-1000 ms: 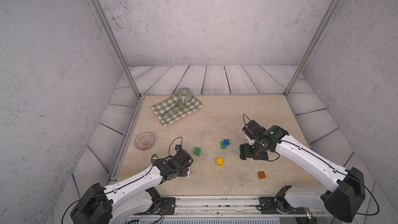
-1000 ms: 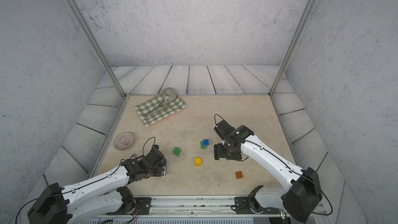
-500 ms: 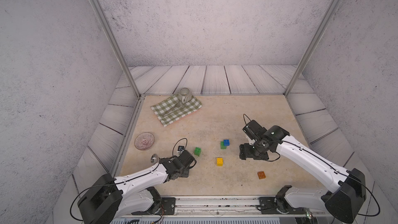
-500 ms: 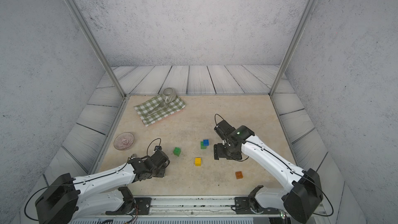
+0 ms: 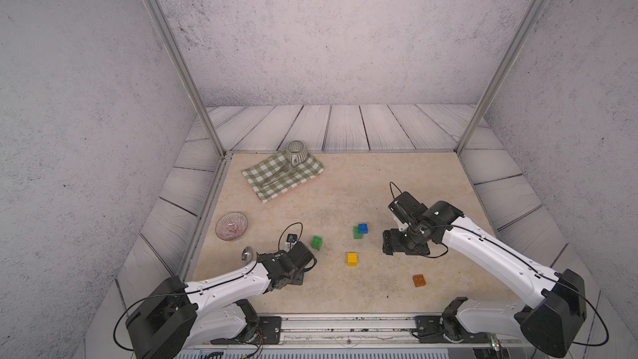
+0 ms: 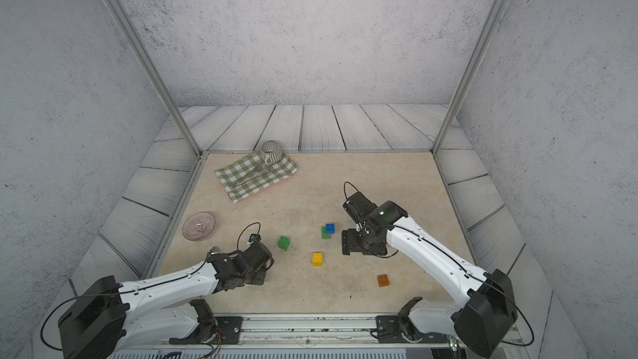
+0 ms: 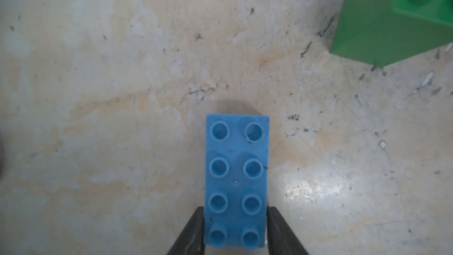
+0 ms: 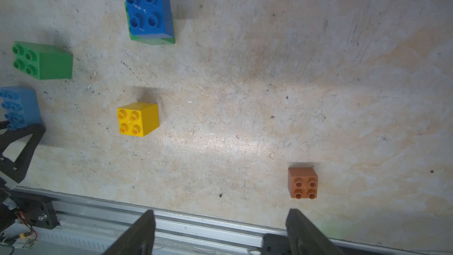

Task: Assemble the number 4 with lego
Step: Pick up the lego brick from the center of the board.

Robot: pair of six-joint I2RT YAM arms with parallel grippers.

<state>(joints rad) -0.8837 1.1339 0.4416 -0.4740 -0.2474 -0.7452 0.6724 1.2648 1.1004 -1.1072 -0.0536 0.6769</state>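
- Grip: the left gripper was closed on the light-blue brick, with its fingers pressed on the two long sides at the near end. The top views hid the brick under the wrist.
- Axis: the brick's long axis ran straight out ahead of the fingertips, studs up, with most of its length past them. Lifted or resting on the table: could not tell.
- The right gripper was wide open and held nothing.
- Key relation: the dark-blue brick sat offset on top of a lower green brick, between the arms and nearer the right gripper. From the left gripper it lay across the table, beyond the loose green brick, which was just beside that gripper.
- The yellow brick and orange-brown brick stood loose and well apart, the orange-brown one on the right arm's side.
- The number 4 was barely begun: one stacked pair only.
- Materials: hard glossy plastic, square two-by-two blocks plus the longer two-by-four, all with hollow round studs. The table was a mottled, scuffed beige.
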